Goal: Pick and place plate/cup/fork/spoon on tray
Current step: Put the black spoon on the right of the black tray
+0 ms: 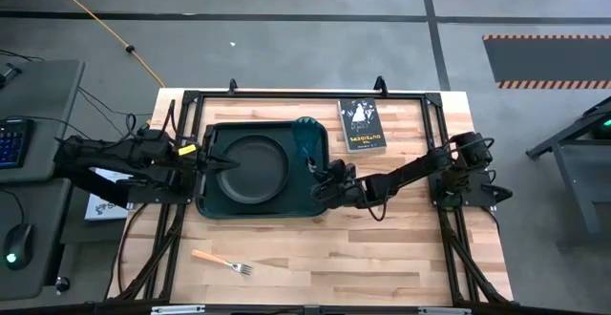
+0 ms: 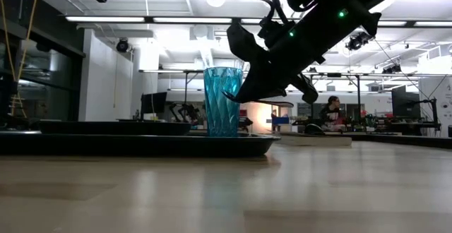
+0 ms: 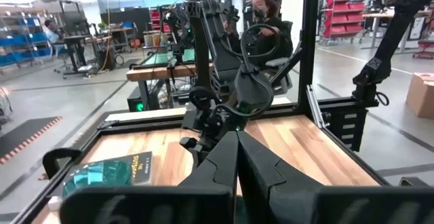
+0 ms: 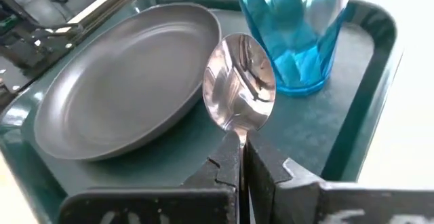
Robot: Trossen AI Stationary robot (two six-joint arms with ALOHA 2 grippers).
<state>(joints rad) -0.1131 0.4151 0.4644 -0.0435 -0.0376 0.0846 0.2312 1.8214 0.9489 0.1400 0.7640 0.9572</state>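
The dark green tray [image 1: 205,205] lies at the table's middle left. The black plate [image 1: 253,167] rests flat in it, and the teal cup [image 1: 307,136] stands upright in its far right corner. My right gripper [image 4: 242,146] hangs over the tray's right part, shut on the spoon [image 4: 239,81], whose shiny bowl shows between plate [image 4: 129,88] and cup [image 4: 295,27]. The orange-handled fork [image 1: 221,261] lies flat on the wood near the front edge. My left gripper [image 1: 224,162] waits shut above the tray's left side. My right gripper pinches the spoon between its two fingers at the neck just behind the bowl [image 4: 241,134]. The handle sticks out behind the fingers. The fingers slant down from the table's right side and lie along the spoon. The bowl sticks out past the fingertips, lifted clear of the tray.
A small black book [image 1: 361,124] lies on the wood just right of the tray's far corner. Black frame rails [image 1: 286,95] run along the table's edges. Bare wood shows in front of the tray around the fork. People sit at desks in the room beyond.
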